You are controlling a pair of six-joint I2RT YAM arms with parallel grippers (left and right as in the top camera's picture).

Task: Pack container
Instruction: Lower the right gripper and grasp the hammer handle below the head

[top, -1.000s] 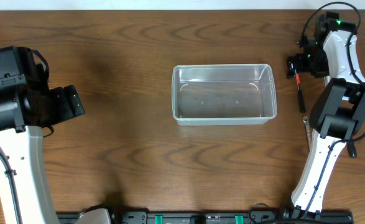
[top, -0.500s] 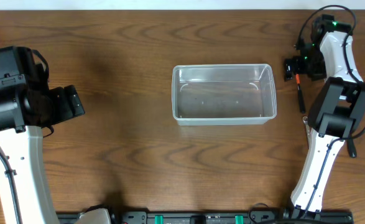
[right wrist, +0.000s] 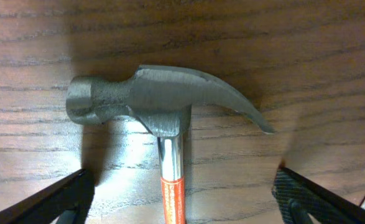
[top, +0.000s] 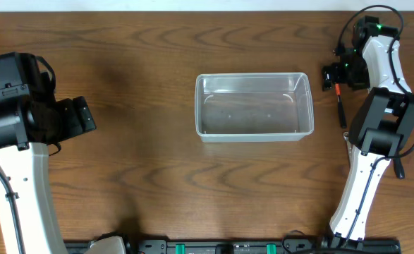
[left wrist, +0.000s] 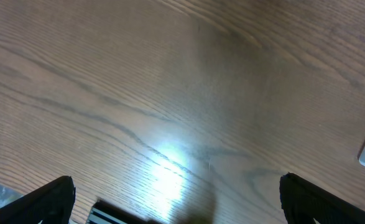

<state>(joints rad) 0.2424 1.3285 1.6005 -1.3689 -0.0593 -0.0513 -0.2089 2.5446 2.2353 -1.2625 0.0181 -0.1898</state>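
Overhead: clear container (top: 254, 76) at mid-tabletop (top: 143, 183), long side running left to right. Hammer (top: 341, 107) lies near the right edge, just beside the container's right end but apart from it, handle pointing toward the front edge. Right gripper (top: 332, 76) sits over the hammer's head. Left gripper (top: 80, 117) is near the left edge, well apart from the container.

Left wrist: left fingers (left wrist: 50, 198) spread wide, bare wood between them; container corner at far right.

Right wrist: right fingers (right wrist: 61, 200) spread wide, one either side of the orange-gripped handle, not touching it. Steel claw head lies flat on the wood.
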